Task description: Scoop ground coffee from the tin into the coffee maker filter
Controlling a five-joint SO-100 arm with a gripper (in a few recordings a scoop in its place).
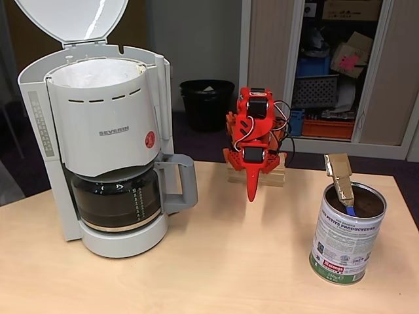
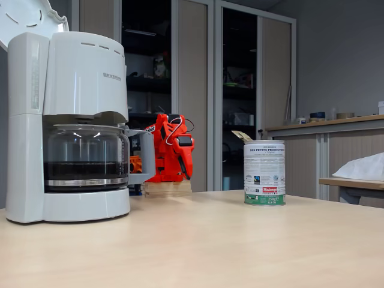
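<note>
Nearest, the tin [image 1: 347,232] stands open at the table's [image 1: 216,261] right front edge, scoop handle [image 1: 340,175] protruding: light, rigid, best pinched there. Loose ground coffee [image 1: 368,204] spills easily. Folded at the rear edge, the gripper [image 1: 251,188] appears closed, empty.

White coffee maker [image 1: 105,131], red arm [image 1: 254,140], silver tin [image 1: 347,235] (green-red base band)

Your arm [image 1: 254,134] sits folded on its base at the table's far edge, upper links doubled back over the shoulder. Your gripper [image 1: 252,190] slants downward, tip just above the tabletop, fingers pressed together into one red point, holding nothing.
</note>
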